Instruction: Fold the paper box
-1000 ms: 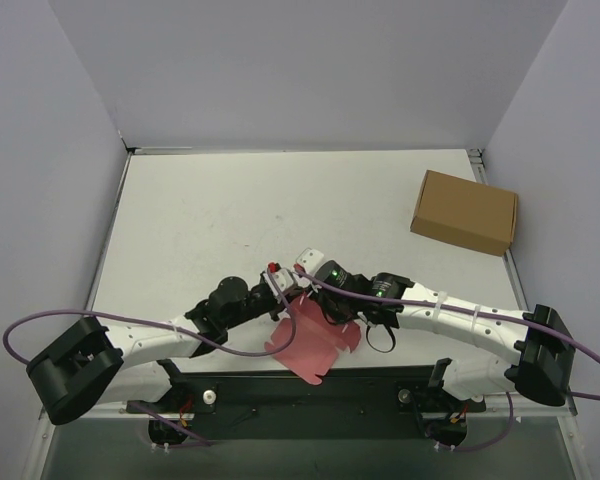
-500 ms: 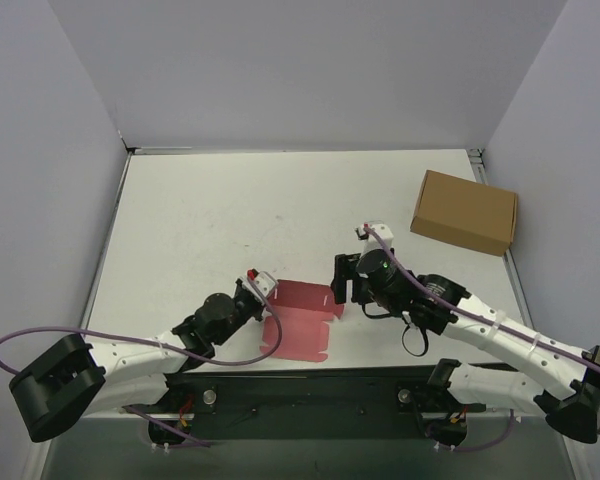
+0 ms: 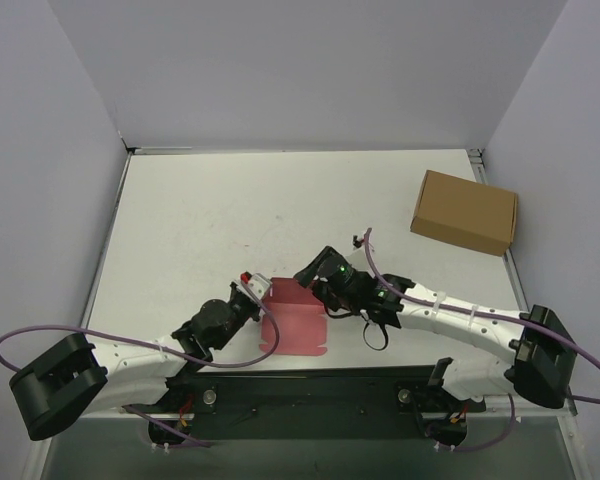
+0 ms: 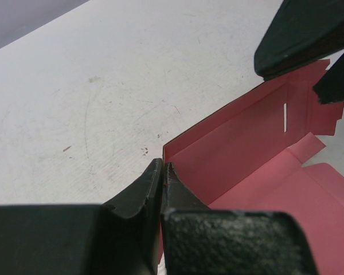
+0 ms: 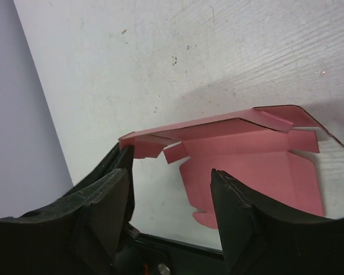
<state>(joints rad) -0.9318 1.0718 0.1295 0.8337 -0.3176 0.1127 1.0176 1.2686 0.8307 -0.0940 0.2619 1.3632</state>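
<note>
Left gripper (image 4: 162, 177): pressed together, pinching a corner of the paper box (image 3: 298, 328) at its raised wall.
Right gripper (image 5: 171, 200): spread, with the box just ahead of it.
Progress: early; one wall is up, and the other flaps lie unfolded.

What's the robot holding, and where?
The left gripper pinches the paper box at the corner of its raised flap; the right gripper is open.
</note>
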